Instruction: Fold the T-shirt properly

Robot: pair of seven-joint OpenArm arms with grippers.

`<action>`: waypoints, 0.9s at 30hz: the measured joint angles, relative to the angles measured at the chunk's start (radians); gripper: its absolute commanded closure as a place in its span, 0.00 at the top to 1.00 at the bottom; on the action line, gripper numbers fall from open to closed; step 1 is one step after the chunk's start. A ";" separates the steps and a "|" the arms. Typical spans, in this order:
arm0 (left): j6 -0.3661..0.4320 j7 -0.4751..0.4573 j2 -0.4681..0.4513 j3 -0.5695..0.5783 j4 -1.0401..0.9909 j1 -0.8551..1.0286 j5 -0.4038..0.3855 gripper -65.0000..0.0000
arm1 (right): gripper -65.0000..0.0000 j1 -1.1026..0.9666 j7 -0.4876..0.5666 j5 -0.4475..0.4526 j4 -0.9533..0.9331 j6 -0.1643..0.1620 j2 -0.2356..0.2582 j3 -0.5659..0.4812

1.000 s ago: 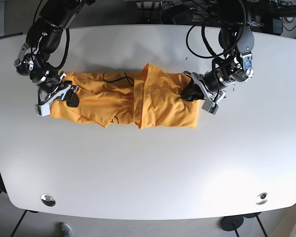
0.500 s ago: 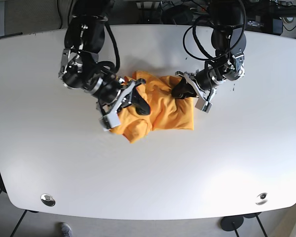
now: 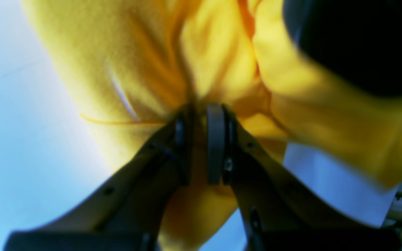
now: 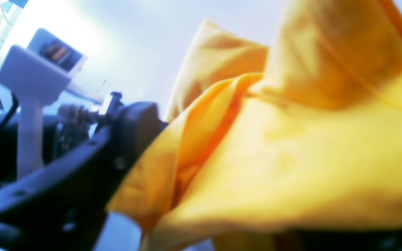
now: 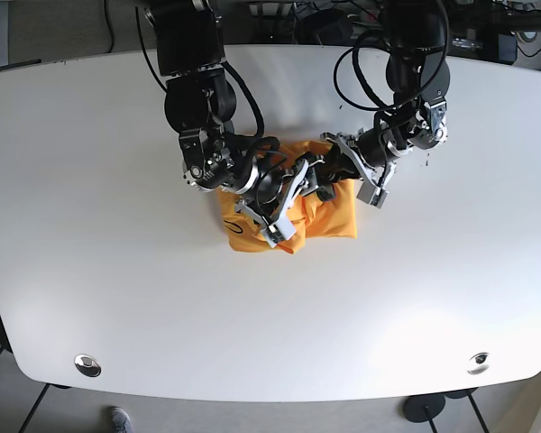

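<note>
In my left wrist view, the left gripper has its two fingers pressed close together, pinching a fold of the orange T-shirt. The cloth bunches up right at the tips.

In the base view that same gripper sits at the right side of the shirt, high on the cloth.

The right gripper is on top of the shirt near its middle. In my right wrist view the cloth fills most of the picture and drapes over the dark gripper parts, and it is all blurry, so I cannot tell if this gripper is spread or pinching.

The two grippers are very near each other, almost touching.

The shirt is a small bunched heap, with layers folded over each other. It lies on the white table, around the middle between the left and right edges, and closer to the far edge than the near edge.
</note>
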 measured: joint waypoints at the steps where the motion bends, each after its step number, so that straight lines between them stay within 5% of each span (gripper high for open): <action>1: 0.005 0.003 0.000 0.000 0.000 -0.009 0.004 0.08 | 0.81 0.001 -0.001 -0.003 0.022 0.000 0.001 -0.023; 11: 0.014 0.014 -0.048 -0.147 0.091 -0.002 -0.182 0.08 | 0.83 0.075 -0.080 0.002 0.128 0.001 -0.001 -0.117; 17: 0.018 0.012 -0.185 -0.364 0.134 0.063 -0.173 0.09 | 0.83 0.112 -0.088 0.015 0.079 0.000 0.005 -0.164; 22: 0.017 0.010 -0.275 -0.346 0.150 0.117 -0.173 0.09 | 0.82 0.116 -0.043 0.140 0.080 0.001 -0.002 -0.095; 24: 0.015 0.009 -0.276 -0.320 0.208 0.143 -0.174 0.09 | 0.73 0.103 -0.040 0.142 0.097 -0.003 0.017 -0.080; 27: 0.014 0.009 -0.272 -0.238 0.291 0.156 -0.174 0.09 | 0.37 0.074 -0.045 0.137 0.085 0.000 0.050 -0.067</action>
